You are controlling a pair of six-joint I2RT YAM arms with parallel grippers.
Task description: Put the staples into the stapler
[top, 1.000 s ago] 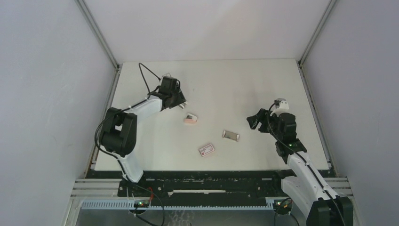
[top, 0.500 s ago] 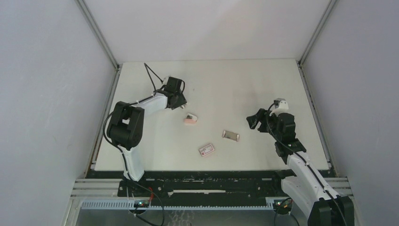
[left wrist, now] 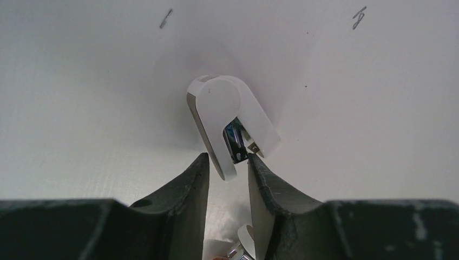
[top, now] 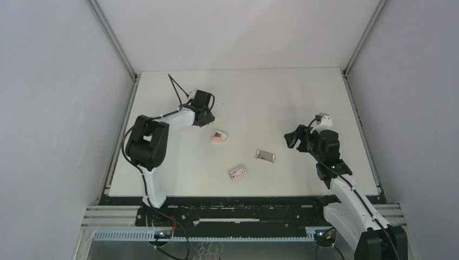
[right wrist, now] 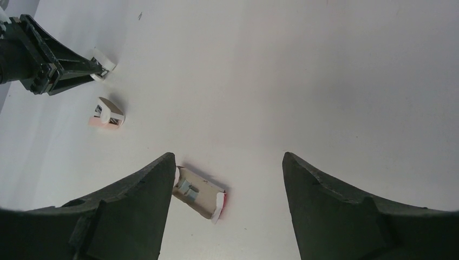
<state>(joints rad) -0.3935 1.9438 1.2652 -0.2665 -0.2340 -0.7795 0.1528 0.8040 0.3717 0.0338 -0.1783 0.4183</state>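
Tabletop (top: 270, 97) is looking slick: your left fingers (left wrist: 189, 187) are straddling only the stapler's (left wrist: 222, 103) end, whether gripping is unclear; it's risking squirting free.

Arms (top: 146, 149) (top: 346, 189): there were two.
Staples (top: 265, 156): one block.
Red-labelled white box (top: 237, 172): one.
Pink-and-white piece (top: 218, 136): one.
White curved piece (left wrist: 222, 103): one.

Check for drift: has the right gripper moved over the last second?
No. The right gripper stays the same gap from the staples, seen from above.
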